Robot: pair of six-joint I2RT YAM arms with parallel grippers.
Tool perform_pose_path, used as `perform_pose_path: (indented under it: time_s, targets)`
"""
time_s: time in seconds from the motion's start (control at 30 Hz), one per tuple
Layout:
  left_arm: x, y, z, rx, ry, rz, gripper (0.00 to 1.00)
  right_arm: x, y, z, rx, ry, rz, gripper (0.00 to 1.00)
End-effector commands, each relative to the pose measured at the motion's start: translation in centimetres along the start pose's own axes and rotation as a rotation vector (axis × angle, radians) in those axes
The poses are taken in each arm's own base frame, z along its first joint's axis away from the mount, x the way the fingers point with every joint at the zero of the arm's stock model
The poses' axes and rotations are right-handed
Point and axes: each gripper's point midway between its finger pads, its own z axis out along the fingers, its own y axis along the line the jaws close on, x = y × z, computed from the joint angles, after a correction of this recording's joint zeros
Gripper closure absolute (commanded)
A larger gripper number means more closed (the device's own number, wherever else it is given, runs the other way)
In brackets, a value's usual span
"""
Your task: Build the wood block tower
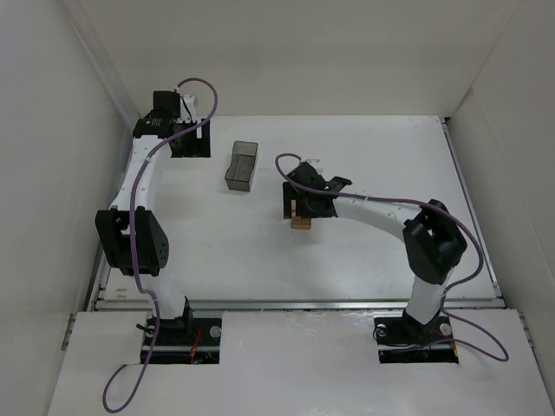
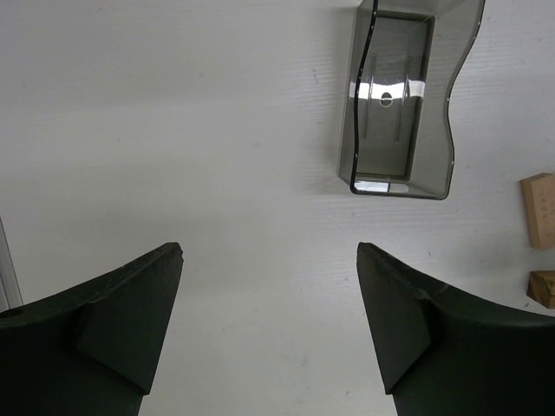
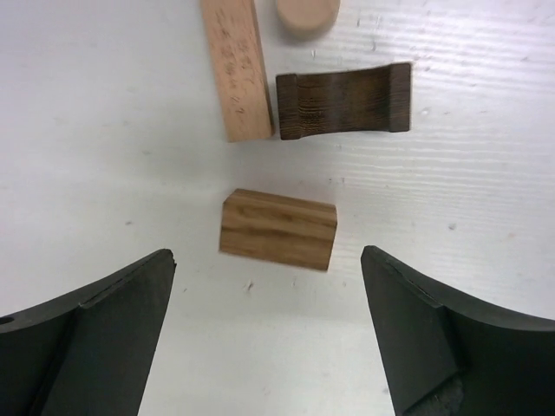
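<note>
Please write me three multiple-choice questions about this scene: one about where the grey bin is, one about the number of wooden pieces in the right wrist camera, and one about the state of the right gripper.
1. In the top view, where does the grey bin stand?
A. Left of the right gripper
B. Right of it, at the near edge
C. Between its jaws

2. How many wooden pieces does the right wrist view show?
A. Two
B. Four
C. Seven

3. What is the right gripper's state?
A. Shut on a block
B. Shut on the bin
C. Open, holding nothing

Answers:
1 A: the bin sits apart from the gripper, on its left.
2 B: there are a long light block, a round piece, a dark block and a striped block.
3 C: its jaws stand wide apart and the striped block lies loose between them, untouched.
</note>
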Motion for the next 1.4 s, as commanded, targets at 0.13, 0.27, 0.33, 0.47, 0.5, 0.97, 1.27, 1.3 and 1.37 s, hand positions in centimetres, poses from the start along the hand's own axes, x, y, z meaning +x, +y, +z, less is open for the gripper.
perform_pose_path:
  time_s: [0.13, 0.27, 0.33, 0.47, 0.5, 0.97, 1.27, 1.3, 1.37]
  targets:
    - [-1.6, 0.8, -0.6, -0.031, -0.043, 0.005, 0.21, -6.8, -2.6, -4.7, 0.052, -0.129, 0.049, 0.12]
    - [-1.2, 0.8, -0.3, -0.031, -0.025, 0.004, 0.21, -8.2, -5.1, -2.7, 0.047, -0.070, 0.066, 0.29]
    - [-1.2, 1.0, -0.3, -0.040, -0.025, 0.004, 0.21, -8.1, -5.7, -1.7, 0.044, -0.045, 0.040, 0.33]
    - [-1.4, 1.1, -0.7, -0.050, -0.036, 0.004, 0.21, -7.1, -6.5, 0.5, 0.058, 0.010, -0.014, 0.39]
    - [-1.4, 1.1, -0.7, -0.050, -0.035, 0.014, 0.21, -7.5, -6.3, 1.0, 0.028, 0.005, -0.022, 0.41]
    - [-1.4, 1.3, -0.6, -0.059, -0.026, 0.013, 0.21, -6.6, -6.4, 4.4, -0.019, 0.049, -0.042, 0.48]
    - [-1.7, 1.4, -0.8, -0.068, -0.036, 0.013, 0.21, -6.9, -5.9, 5.7, -0.050, 0.062, -0.052, 0.72]
    - [-1.7, 1.4, -0.8, -0.068, -0.036, 0.013, 0.21, -7.0, -5.6, 5.7, -0.064, 0.056, -0.063, 0.74]
    - [-1.7, 1.4, -0.8, -0.068, -0.036, 0.013, 0.21, -6.8, -5.7, 5.9, -0.065, 0.056, -0.073, 0.77]
